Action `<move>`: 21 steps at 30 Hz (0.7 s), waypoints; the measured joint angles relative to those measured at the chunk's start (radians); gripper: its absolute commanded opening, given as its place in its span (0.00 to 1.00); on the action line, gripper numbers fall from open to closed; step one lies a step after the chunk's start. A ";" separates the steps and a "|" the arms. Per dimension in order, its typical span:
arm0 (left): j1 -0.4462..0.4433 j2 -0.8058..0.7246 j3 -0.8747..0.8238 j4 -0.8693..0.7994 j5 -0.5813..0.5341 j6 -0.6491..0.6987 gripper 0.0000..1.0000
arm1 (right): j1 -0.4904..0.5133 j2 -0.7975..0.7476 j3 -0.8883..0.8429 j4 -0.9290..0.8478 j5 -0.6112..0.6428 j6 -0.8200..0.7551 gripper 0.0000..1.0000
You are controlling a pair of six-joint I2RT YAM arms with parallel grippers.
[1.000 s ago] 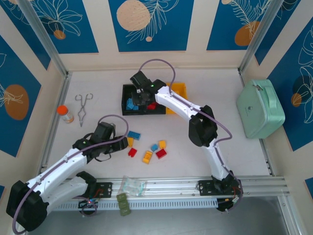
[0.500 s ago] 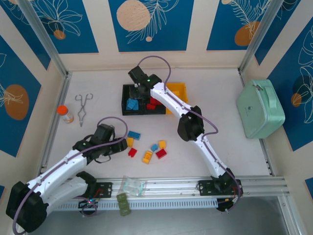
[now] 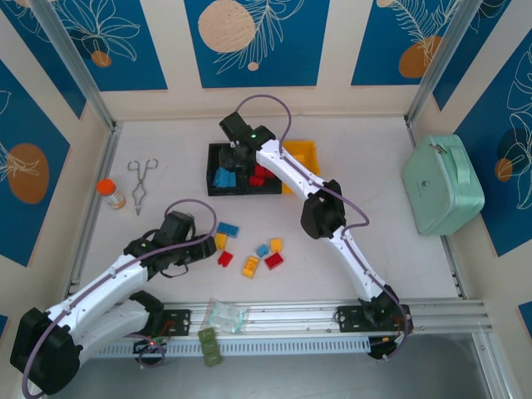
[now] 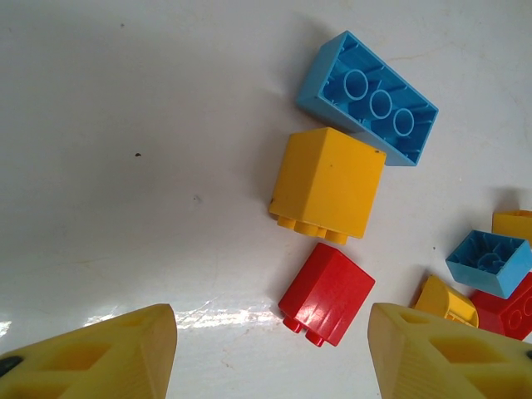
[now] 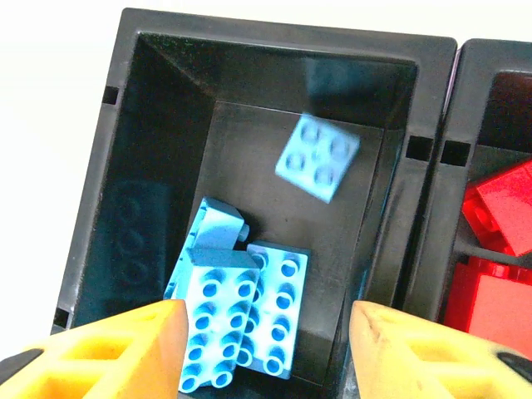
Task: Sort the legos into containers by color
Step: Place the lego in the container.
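Opened within the last second, the right gripper (image 5: 266, 332) is held apart and empty over the far-left black bin (image 5: 133, 125), where a light blue brick (image 5: 317, 156) is seen blurred above others. The left gripper (image 4: 270, 349) is held half open, empty, over the loose legos (image 4: 331, 184) nearer the arms.

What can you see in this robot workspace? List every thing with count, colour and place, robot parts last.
containers: three, two black, one yellow, in a row, far middle of table.
blue legos: at least three, light blue, in left black bin.
red legos: at least two, red, in middle black bin.
loose legos: seven, two blue, three yellow, two red, before the containers.
forceps: one, metal, left side.
bottle: one, orange cap, left of forceps.
case: one, mint green, right side.
bag: one, clear, near edge.
left gripper: one, yellow fingers, open above loose legos.
right gripper: one, yellow fingers, open above left black bin.
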 measured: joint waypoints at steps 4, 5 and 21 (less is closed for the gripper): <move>0.000 0.000 0.000 0.000 0.000 0.000 0.62 | 0.005 -0.021 -0.036 0.008 0.014 0.000 0.53; 0.000 0.000 0.000 0.000 0.000 0.000 0.62 | 0.008 -0.037 -0.064 0.013 0.016 0.000 0.53; 0.000 0.096 0.031 0.018 0.045 0.020 0.61 | 0.058 -0.637 -0.856 0.279 0.013 0.008 0.54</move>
